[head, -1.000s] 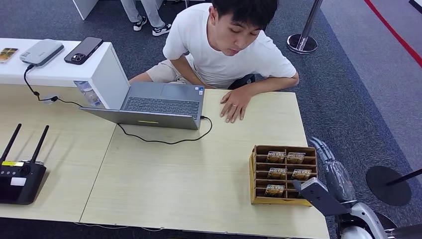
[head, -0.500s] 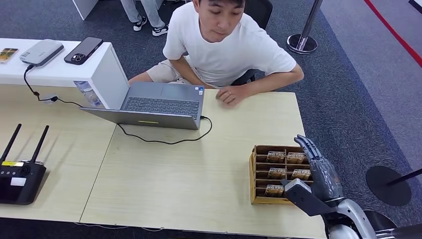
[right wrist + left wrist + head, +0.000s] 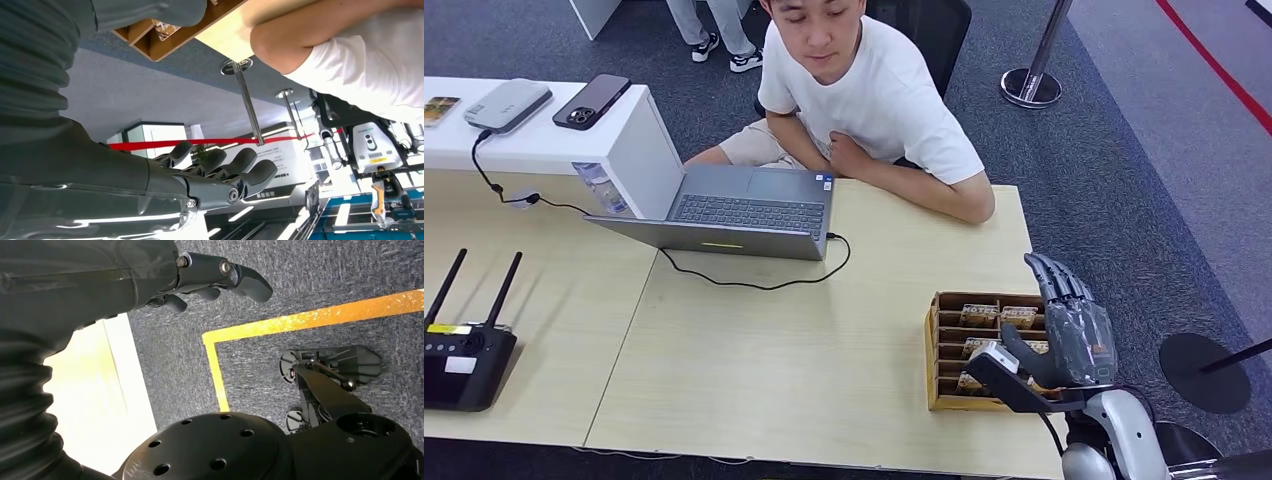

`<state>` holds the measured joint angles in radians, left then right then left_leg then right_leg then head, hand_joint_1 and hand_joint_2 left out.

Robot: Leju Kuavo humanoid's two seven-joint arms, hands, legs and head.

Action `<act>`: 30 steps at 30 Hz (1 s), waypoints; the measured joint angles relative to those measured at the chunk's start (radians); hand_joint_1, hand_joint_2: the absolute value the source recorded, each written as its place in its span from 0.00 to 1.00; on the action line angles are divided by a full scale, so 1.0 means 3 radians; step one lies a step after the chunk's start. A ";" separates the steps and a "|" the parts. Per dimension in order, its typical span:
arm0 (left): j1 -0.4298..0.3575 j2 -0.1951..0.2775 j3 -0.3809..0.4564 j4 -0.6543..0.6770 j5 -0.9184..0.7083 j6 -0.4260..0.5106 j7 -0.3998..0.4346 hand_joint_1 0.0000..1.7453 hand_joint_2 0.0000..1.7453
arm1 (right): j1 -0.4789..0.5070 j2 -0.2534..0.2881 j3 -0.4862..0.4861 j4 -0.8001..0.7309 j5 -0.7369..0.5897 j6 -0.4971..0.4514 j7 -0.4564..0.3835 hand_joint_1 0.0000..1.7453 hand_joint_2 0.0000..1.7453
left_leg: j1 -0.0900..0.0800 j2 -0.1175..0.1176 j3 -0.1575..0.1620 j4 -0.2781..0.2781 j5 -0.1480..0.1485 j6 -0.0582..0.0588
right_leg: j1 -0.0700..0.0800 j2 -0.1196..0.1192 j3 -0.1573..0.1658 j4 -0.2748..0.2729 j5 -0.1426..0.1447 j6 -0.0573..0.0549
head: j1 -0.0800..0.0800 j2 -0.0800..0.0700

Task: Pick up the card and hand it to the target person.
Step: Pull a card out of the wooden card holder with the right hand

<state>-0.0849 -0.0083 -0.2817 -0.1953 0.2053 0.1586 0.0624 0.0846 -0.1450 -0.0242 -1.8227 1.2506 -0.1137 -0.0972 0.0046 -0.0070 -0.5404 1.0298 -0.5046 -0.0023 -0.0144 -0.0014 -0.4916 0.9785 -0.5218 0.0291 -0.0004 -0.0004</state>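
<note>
The wooden card box (image 3: 979, 350) stands on the light wood table (image 3: 804, 350), near the table's right front corner. Its compartments hold several cards (image 3: 980, 313), standing upright in rows; none has left the box.

The right hand (image 3: 1069, 335) is raised over the box's right side. Its fingers (image 3: 1056, 275) are extended and lie close together, pointing away from the robot past the box's far right corner; the thumb (image 3: 1022, 352) juts out over the box's middle compartments. Nothing is held in it. In the right wrist view the same fingers (image 3: 235, 167) lie side by side, lightly curved, with the box edge (image 3: 165, 42) close by.

The left hand (image 3: 200, 277) hangs over dark carpet beside a yellow floor line (image 3: 310, 317), away from the box, its fingers loosely curled and holding nothing.

A person in a white shirt (image 3: 879, 95) sits at the table's far edge beyond the box, one forearm resting on the tabletop. An open laptop (image 3: 744, 210) sits to the left of the box, toward the far side, and a black router (image 3: 464, 350) stands well to the left of the box.
</note>
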 joint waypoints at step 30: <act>0.0000 0.0000 0.0004 0.0000 -0.0058 -0.0008 -0.0021 0.00 1.00 | -0.0056 -0.0372 0.0236 0.0017 0.0329 0.0033 0.0182 0.40 1.00 | 0.0000 0.0000 0.0000 0.0000 0.0000 0.0000 | 0.0000 0.0000 0.0000 0.0000 0.0000 0.0000 | 0.0000 0.0000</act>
<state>-0.0847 -0.0084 -0.2805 -0.1953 0.1880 0.1563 0.0562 0.0680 -0.2567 0.0464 -1.8175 1.3493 -0.1037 -0.0426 0.0045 -0.0071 -0.5406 1.0299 -0.5046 -0.0023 -0.0145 -0.0015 -0.4916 0.9785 -0.5218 0.0291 -0.0004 -0.0004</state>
